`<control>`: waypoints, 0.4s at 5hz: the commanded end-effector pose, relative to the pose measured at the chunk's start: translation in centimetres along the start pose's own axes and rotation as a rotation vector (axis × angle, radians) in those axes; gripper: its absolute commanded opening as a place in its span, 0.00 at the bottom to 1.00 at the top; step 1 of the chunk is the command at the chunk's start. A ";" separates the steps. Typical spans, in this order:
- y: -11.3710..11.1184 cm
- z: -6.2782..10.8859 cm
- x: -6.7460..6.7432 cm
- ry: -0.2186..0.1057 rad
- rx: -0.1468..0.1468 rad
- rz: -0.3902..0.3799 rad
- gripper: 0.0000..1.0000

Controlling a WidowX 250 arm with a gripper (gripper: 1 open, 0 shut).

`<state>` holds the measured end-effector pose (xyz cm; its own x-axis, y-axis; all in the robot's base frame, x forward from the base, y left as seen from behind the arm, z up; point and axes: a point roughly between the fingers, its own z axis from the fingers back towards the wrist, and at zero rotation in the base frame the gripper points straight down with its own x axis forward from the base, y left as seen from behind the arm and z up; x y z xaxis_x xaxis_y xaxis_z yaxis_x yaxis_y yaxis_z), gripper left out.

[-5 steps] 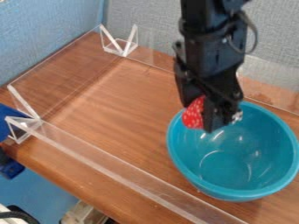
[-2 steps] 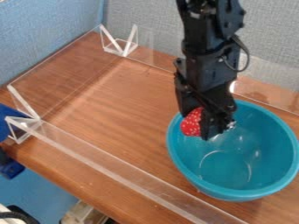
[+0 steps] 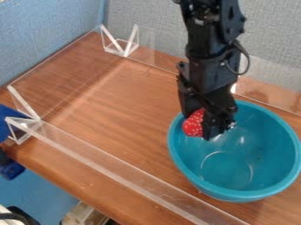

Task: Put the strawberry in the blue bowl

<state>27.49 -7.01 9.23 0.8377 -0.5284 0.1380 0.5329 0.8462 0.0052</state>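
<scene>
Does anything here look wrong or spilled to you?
Nothing stands out: no spill or damage shows. The gripper holds the strawberry over the left side of the blue bowl, which sits upright on the table.

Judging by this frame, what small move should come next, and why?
Probably a short shift toward the bowl's middle before releasing: the claw holds the strawberry near the blue bowl's rim, and the open interior lies to one side.
</scene>
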 end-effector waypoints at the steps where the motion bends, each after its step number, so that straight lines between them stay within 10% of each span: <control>1: 0.9 0.8 1.3 -0.050 0.021 -0.003 0.00; 2: 1.3 0.3 1.6 -0.046 0.024 -0.003 0.00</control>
<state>28.52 -7.06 8.38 0.8338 -0.5359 0.1325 0.5398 0.8418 0.0084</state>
